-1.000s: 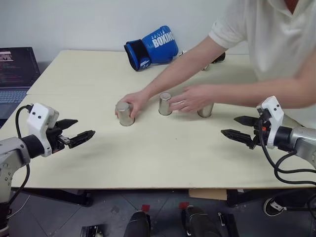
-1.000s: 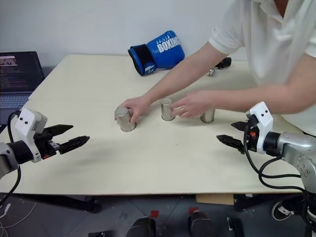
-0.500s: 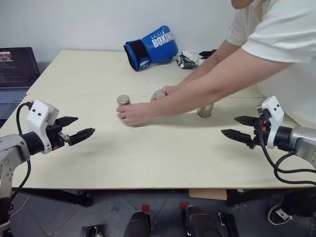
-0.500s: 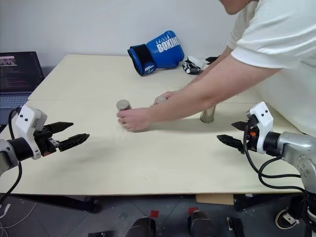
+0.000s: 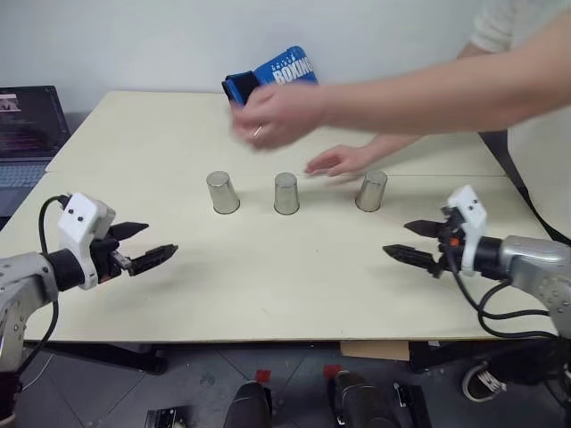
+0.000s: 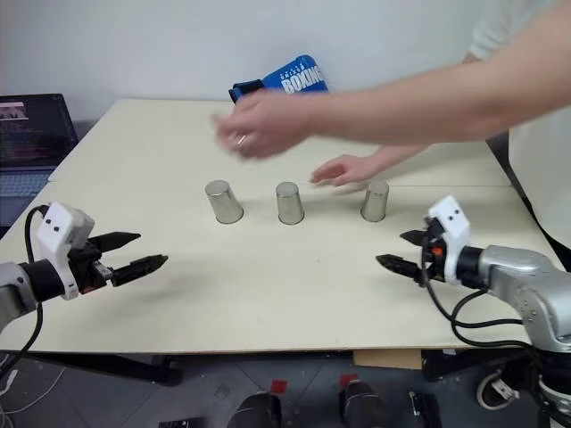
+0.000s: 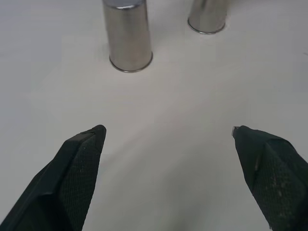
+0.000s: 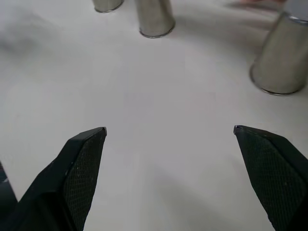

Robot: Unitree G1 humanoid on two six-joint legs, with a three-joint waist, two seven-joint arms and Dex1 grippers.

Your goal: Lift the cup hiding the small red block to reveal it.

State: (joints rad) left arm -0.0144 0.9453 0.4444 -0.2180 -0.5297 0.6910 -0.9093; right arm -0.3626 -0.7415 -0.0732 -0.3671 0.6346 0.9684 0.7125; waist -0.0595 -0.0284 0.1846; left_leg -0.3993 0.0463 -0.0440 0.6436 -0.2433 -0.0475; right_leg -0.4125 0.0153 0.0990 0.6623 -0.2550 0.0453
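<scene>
I am holding both my left gripper (image 5: pixel 143 246) and right gripper (image 5: pixel 417 242) spread wide and empty, either side of the middle cup (image 5: pixel 285 193).

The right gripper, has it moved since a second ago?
Yes. The right gripper has shifted left along the table, toward the right cup.
</scene>
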